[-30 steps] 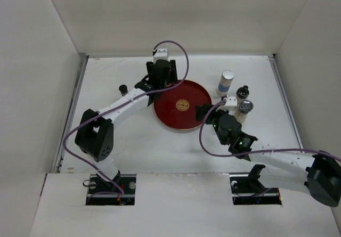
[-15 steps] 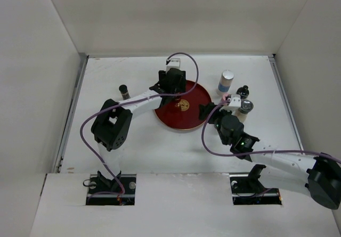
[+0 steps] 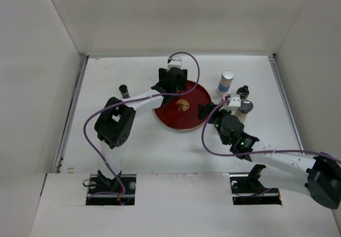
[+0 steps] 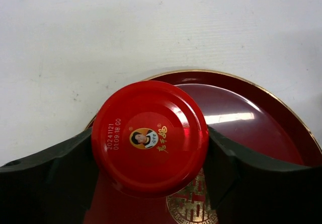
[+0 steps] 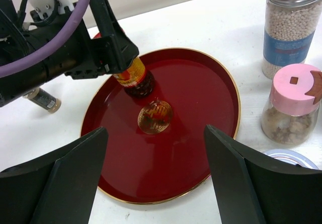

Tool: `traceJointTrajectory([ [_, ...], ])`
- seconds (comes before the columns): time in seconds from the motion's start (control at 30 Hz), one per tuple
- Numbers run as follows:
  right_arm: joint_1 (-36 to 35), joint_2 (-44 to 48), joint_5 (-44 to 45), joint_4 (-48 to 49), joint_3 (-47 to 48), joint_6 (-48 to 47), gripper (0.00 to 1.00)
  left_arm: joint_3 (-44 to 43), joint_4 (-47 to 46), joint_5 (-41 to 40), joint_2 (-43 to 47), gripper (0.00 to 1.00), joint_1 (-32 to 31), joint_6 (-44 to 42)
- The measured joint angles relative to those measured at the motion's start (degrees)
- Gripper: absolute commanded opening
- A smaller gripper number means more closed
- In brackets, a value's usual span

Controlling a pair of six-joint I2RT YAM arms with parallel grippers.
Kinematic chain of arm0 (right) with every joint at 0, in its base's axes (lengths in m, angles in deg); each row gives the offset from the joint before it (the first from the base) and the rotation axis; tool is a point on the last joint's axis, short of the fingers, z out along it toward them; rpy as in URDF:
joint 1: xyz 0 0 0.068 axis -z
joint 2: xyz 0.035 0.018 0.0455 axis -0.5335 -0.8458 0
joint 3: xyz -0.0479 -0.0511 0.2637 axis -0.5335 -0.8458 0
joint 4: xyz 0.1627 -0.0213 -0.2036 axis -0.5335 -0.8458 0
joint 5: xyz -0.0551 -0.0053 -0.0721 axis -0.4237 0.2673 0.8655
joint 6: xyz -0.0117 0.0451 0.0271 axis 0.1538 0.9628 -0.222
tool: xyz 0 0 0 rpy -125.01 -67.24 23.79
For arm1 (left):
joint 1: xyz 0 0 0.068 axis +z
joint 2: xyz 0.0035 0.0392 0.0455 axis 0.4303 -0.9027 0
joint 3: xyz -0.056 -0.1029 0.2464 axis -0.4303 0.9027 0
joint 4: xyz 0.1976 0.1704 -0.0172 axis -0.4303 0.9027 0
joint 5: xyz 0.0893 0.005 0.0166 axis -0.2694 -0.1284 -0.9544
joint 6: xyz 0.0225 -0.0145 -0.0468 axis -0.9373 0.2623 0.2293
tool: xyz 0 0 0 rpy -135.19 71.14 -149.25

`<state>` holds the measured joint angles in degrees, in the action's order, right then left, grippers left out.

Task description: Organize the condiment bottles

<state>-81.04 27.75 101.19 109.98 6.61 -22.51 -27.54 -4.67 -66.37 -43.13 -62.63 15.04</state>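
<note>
My left gripper (image 3: 173,83) is shut on a red-capped jar (image 4: 150,137) and holds it upright over the far left part of the round dark-red tray (image 3: 193,119). In the right wrist view the jar (image 5: 135,78) has its base at or just above the tray floor (image 5: 201,108). My right gripper (image 5: 156,181) is open and empty over the tray's near right edge (image 3: 208,113). To its right stand a pink-capped jar (image 5: 297,103), a tall white bottle with a blue band (image 3: 226,81), a black-capped one (image 3: 243,92) and a silver-grey-capped one (image 3: 245,107).
A small black-capped bottle (image 3: 124,91) stands alone on the table left of the tray, also in the right wrist view (image 5: 45,99). White walls close the table at the back and both sides.
My left gripper has lowered the red-capped jar towards the tray. The small black-capped bottle now shows beside the arm. The right arm barely moved.
</note>
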Motion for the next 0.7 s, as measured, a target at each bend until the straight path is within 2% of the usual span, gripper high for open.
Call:
traceJointTrajectory([
  [0.1,0.00,0.02,-0.02,0.00,-0.02,0.09,0.84,-0.26,-2.01,-0.74,0.04,0.87,0.02,-0.44],
  [0.27,0.00,0.00,-0.02,0.00,-0.02,0.13,0.84,0.07,-4.11,-1.62,2.78,0.93,0.22,-0.81],
  [0.47,0.00,-0.63,-0.04,0.11,-0.04,0.13,0.85,6.43,-6.16,-2.71,15.87,0.87,3.50,0.15],
  [0.7,-0.02,-0.70,-0.11,0.20,-0.04,0.13,0.88,21.55,-3.34,-6.12,34.60,0.78,13.70,7.19],
])
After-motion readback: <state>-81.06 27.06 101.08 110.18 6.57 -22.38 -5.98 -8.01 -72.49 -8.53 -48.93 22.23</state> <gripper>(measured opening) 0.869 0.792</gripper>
